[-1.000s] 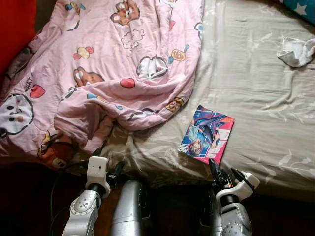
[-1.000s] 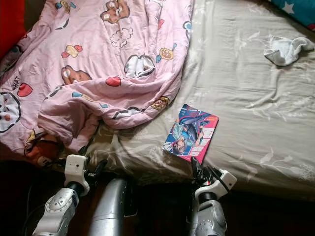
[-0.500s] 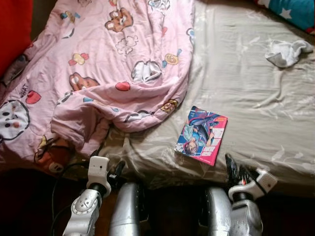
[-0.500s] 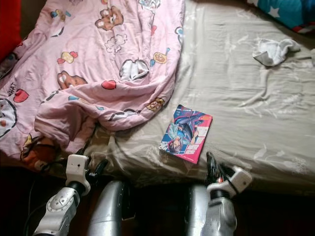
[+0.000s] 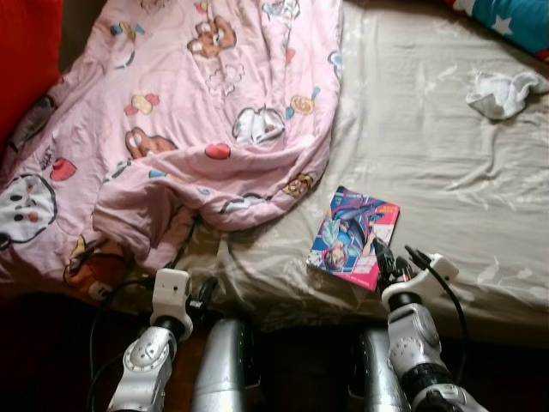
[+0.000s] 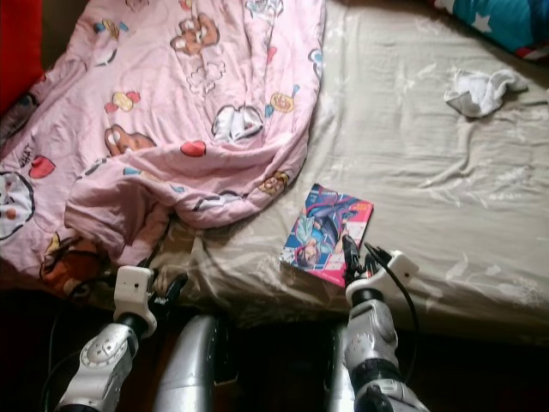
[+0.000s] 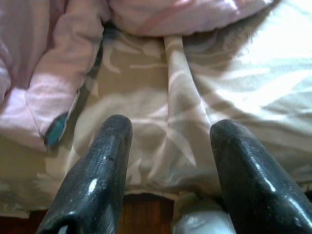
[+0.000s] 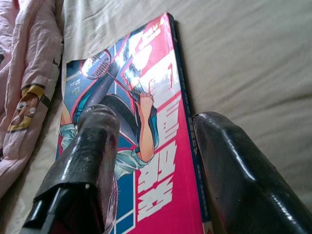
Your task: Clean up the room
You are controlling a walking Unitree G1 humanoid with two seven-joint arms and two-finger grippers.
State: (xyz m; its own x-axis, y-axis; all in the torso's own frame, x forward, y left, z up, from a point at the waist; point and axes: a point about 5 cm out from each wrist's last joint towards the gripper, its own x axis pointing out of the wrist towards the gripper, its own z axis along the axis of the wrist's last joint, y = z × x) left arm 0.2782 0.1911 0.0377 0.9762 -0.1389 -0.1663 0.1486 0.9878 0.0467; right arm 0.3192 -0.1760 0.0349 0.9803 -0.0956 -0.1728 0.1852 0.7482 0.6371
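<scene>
A colourful comic book (image 5: 353, 238) lies flat on the beige bed sheet (image 5: 446, 172), near the bed's front edge. My right gripper (image 5: 396, 256) is open at the book's near right corner. In the right wrist view one finger (image 8: 92, 156) hovers over the book's cover (image 8: 156, 87) and the other finger (image 8: 234, 170) is beside its spine edge. My left gripper (image 5: 204, 292) is open and low at the front edge of the bed, just below the rumpled pink cartoon quilt (image 5: 189, 112). Nothing is between its fingers (image 7: 105, 161), which face the sheet.
A crumpled white cloth (image 5: 506, 90) lies on the sheet at the far right. A teal star-print pillow (image 5: 515, 17) is in the far right corner and something red (image 5: 26, 51) stands at the far left. The floor below the bed is dark.
My right gripper has risen a little from over the bed's front edge and moved forward to the book's near corner. The left arm has stayed put. The camera has shifted slightly.
</scene>
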